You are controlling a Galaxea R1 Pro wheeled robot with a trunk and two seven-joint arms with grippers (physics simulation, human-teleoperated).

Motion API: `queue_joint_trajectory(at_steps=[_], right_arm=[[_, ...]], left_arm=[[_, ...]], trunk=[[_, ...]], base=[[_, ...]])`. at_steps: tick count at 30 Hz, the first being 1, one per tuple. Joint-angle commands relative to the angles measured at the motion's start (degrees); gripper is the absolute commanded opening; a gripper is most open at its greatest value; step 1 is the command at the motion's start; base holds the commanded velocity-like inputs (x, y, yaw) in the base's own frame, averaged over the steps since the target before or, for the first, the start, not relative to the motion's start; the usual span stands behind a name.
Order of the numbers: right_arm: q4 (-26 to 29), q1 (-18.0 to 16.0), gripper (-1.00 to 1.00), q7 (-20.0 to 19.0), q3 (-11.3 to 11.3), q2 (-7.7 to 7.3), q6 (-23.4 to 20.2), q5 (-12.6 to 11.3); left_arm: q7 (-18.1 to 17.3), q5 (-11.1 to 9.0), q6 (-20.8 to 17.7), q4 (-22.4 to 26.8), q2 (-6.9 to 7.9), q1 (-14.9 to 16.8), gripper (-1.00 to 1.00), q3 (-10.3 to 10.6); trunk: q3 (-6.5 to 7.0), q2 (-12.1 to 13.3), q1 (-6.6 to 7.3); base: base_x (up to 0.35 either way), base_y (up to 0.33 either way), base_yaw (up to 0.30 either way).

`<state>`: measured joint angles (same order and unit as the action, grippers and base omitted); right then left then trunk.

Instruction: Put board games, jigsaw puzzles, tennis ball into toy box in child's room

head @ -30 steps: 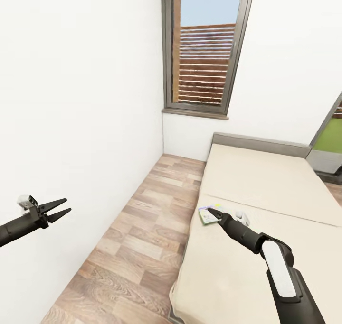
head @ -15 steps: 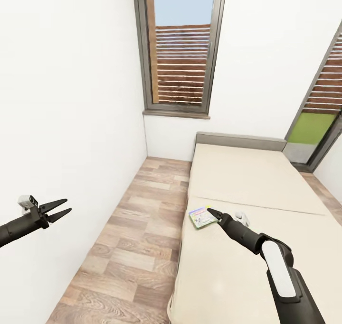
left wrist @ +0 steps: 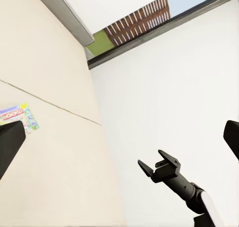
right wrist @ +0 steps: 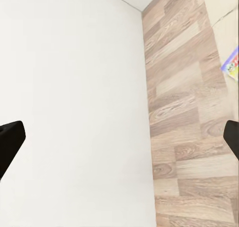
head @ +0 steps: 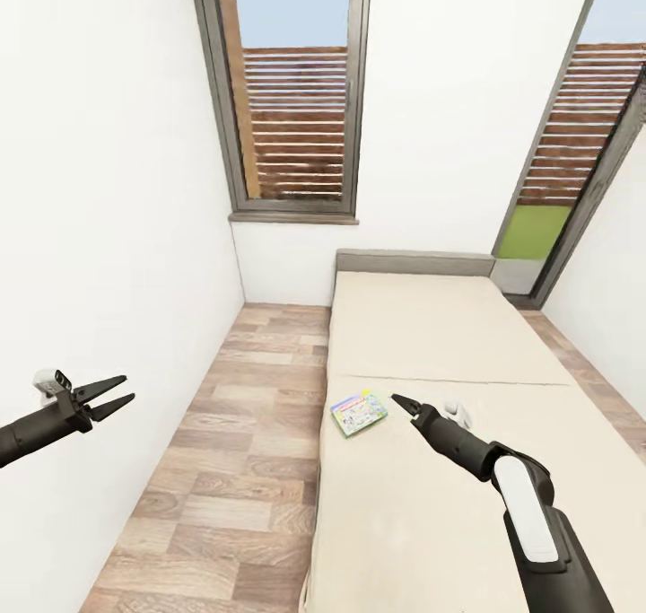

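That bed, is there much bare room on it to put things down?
Plenty. The bed is bare from its headboard down to the game box near its floor-side edge. The right gripper hangs beside that box.

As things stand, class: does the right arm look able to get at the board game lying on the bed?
Probably yes. The right gripper hangs with its fingers open just beside the board game, which lies flat near the bed's edge, and nothing lies between them.
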<state>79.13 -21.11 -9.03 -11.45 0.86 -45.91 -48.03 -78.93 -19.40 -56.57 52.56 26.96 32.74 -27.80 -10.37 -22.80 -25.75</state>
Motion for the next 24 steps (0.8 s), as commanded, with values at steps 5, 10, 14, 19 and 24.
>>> queue_joint_trajectory(at_steps=[5, 10, 14, 19, 24], right_arm=[[-0.09, -0.08, 1.0, -0.38, -0.15, 0.1, 0.53, 0.29], [-0.11, -0.08, 1.0, -0.38, -0.13, 0.09, 0.7, 0.28], [-0.11, -0.08, 1.0, -0.38, -0.11, 0.09, 0.73, 0.24], [-0.17, -0.08, 1.0, -0.38, -0.08, 0.1, 0.73, 0.29], [-0.27, -0.08, 1.0, -0.38, -0.06, 0.1, 0.74, 0.28]], left_arm=[[-0.15, -0.12, -0.56, 0.0, 0.06, 0.02, 1.0, -0.08], [-0.17, -0.12, -0.56, 0.0, 0.06, 0.04, 1.0, -0.09], [-0.17, -0.12, -0.56, 0.0, 0.07, 0.04, 1.0, -0.11], [-0.17, -0.12, -0.56, 0.0, 0.09, 0.04, 1.0, -0.13], [-0.17, -0.12, -0.56, 0.0, 0.04, 0.04, 1.0, -0.1]], trunk=[[-0.12, -0.12, -0.03], [-0.12, -0.12, -0.03], [-0.12, -0.12, -0.03], [-0.12, -0.12, -0.03], [-0.12, -0.12, -0.03]], base=[[0.002, 0.026, -0.276], [0.0, 0.005, -0.276], [0.0, 0.001, -0.277], [0.0, 0.0, -0.277], [0.0, 0.0, -0.278]])
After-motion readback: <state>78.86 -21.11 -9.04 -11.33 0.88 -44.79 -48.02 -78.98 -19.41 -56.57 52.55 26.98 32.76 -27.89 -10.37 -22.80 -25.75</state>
